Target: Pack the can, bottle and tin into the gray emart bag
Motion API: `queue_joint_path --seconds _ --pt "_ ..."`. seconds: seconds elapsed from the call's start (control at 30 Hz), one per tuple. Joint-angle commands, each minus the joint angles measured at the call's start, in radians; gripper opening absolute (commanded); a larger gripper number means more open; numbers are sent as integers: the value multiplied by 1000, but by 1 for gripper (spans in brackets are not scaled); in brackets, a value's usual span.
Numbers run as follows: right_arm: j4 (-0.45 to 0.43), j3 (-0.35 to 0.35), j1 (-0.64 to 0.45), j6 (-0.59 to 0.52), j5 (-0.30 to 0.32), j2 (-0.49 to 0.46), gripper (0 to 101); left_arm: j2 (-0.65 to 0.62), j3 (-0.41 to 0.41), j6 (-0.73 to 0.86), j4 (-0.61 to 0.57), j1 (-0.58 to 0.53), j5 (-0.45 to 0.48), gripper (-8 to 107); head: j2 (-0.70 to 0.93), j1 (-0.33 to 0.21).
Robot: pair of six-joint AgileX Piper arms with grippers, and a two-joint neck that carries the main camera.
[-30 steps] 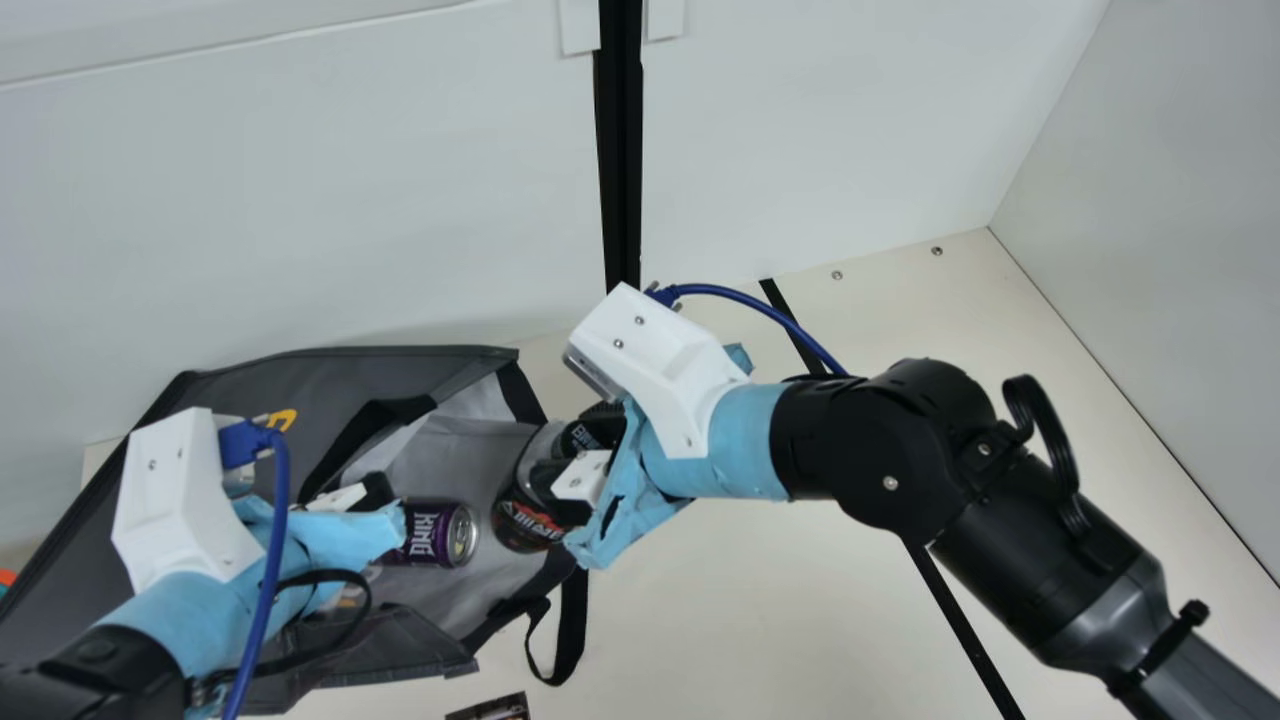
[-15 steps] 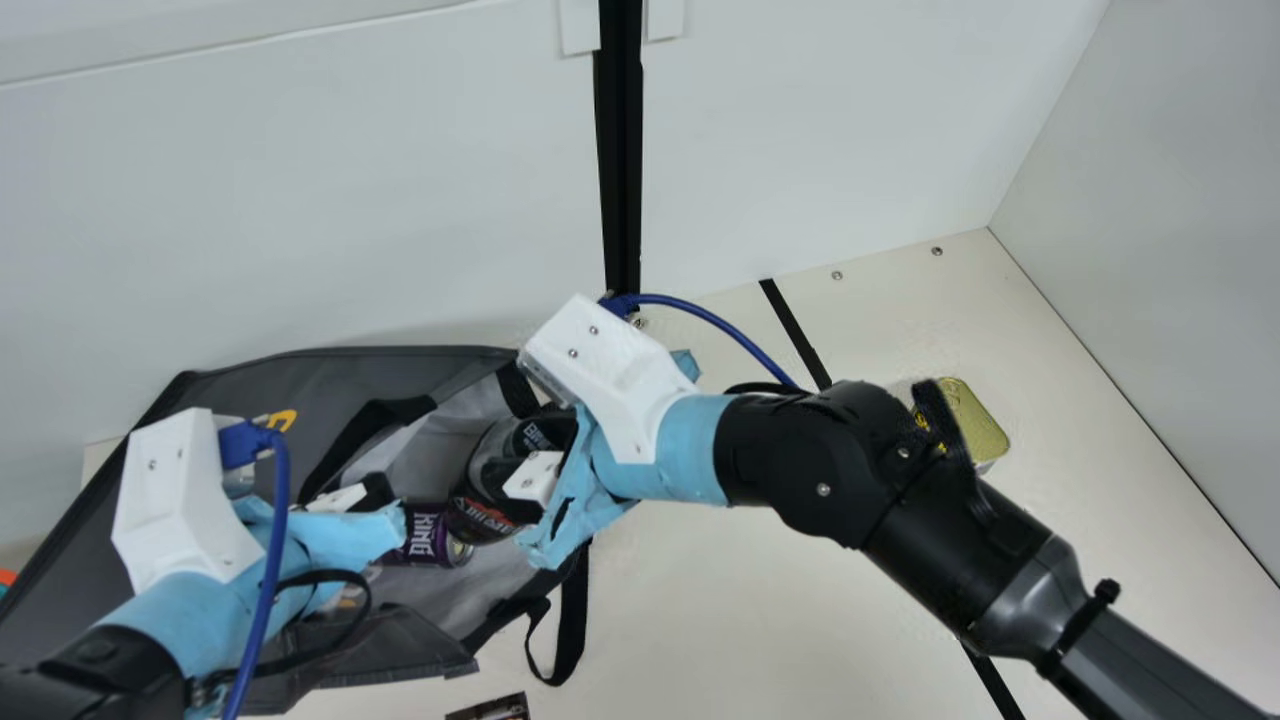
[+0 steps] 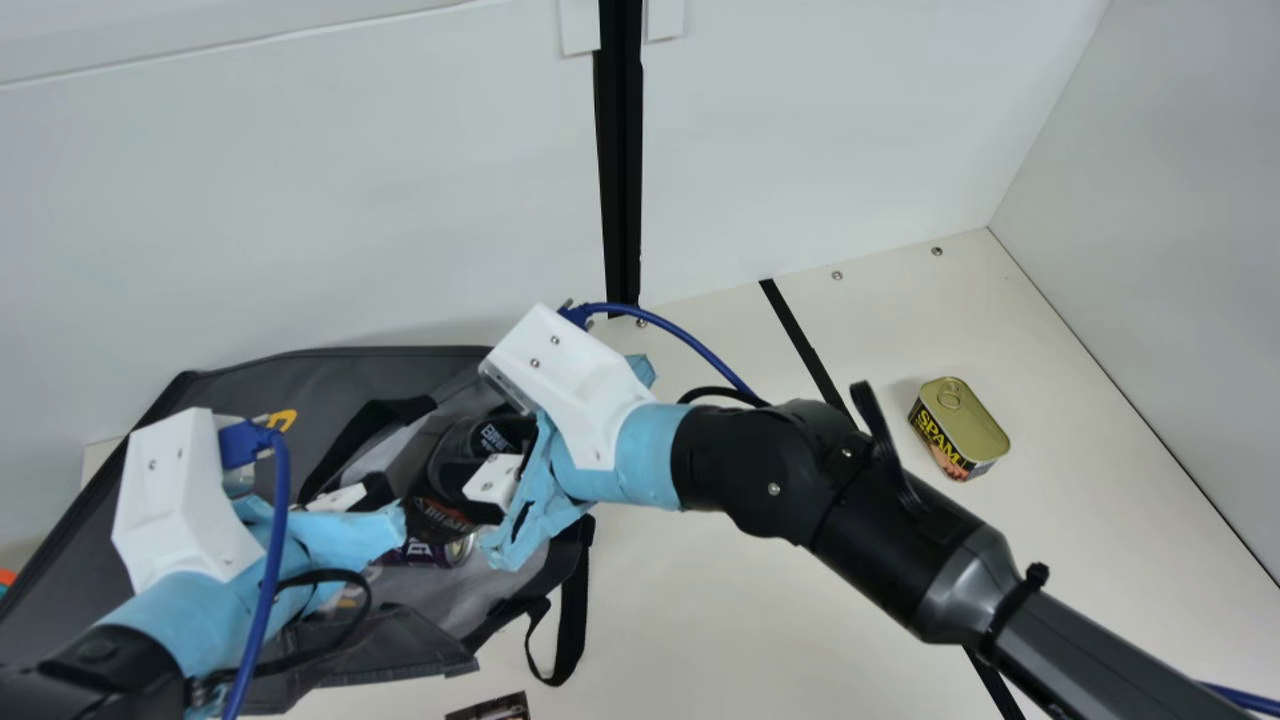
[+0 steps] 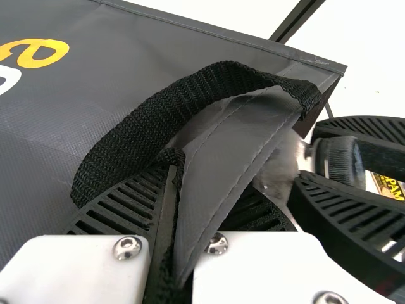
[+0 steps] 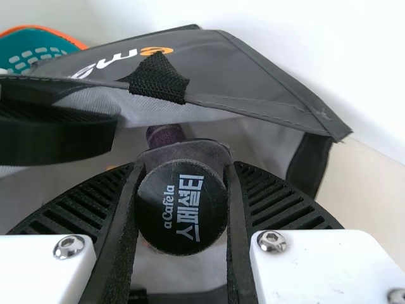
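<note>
The gray bag (image 3: 320, 380) lies open on its side at the main view's left. My left gripper (image 3: 372, 492) is at its mouth; in the left wrist view that gripper (image 4: 174, 190) is shut on the bag's edge and strap. At the opening my right gripper (image 3: 475, 478) holds the dark bottle (image 3: 435, 500), and in the right wrist view the right gripper (image 5: 183, 190) pinches its black cap (image 5: 182, 208). Inside the bag lies the purple can (image 3: 425, 553), partly covered by the bottle. The tin (image 3: 965, 425) stands on the table at the right.
A dark printed item (image 3: 490, 708) lies at the near edge below the bag. White walls rise behind and at the right. A teal basket with orange rim (image 5: 44, 47) stands beyond the bag. One black strap (image 3: 570, 610) hangs onto the table.
My right gripper has moved left with the bottle, further into the bag and over the can. The right arm's shift has uncovered the tin. My left arm has stayed still.
</note>
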Motion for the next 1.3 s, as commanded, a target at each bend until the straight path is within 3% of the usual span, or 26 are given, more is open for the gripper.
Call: queue_joint_path --seconds 0.0,0.53,1.07,1.27 --pt "24 1 3 -17 -9 7 0 0 0 0 0 0 0 10 -1 -23" --pt "189 -7 26 -157 -58 87 0 0 0 0 0 0 0 10 -1 -23" --pt "244 -28 26 -237 -50 166 0 0 0 0 0 0 0 10 -1 -23" --pt "242 -42 22 -254 -31 186 20 0 0 0 0 0 0 10 -1 -23"
